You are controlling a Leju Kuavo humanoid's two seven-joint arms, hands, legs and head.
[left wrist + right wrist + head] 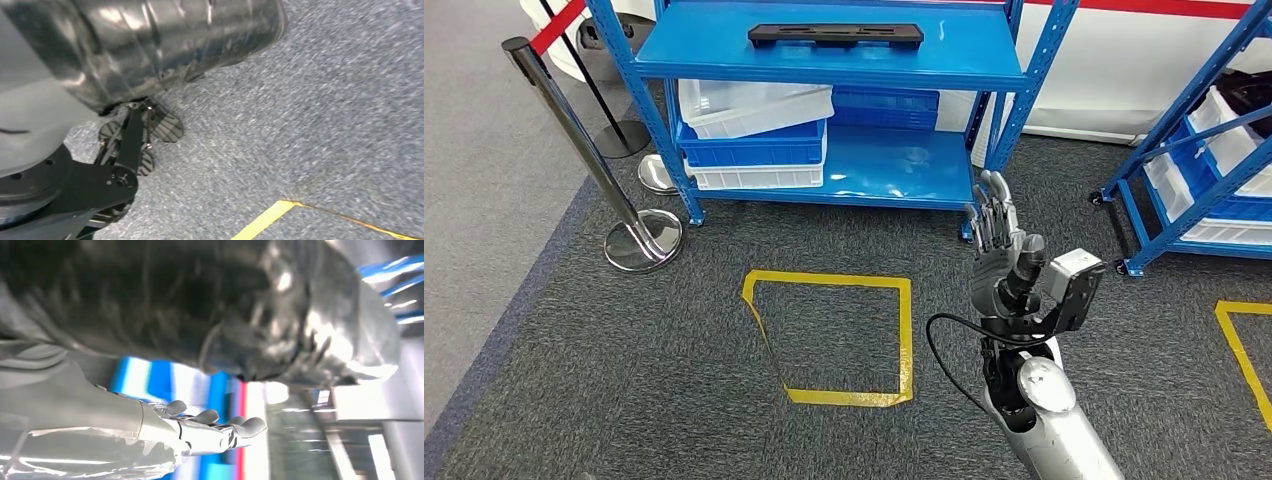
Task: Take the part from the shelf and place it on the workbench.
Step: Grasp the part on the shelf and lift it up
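A long flat black part lies on the top board of the blue shelf, straight ahead in the head view. My right hand is raised in front of me, well below and to the right of the part, fingers straight and apart, holding nothing. The right wrist view shows its fingers stretched out against a blurred blue background.
White and blue bins sit on the shelf's lower board. A chrome barrier post stands at the left. A yellow tape square marks the grey carpet before the shelf. A second blue rack with bins is at the right.
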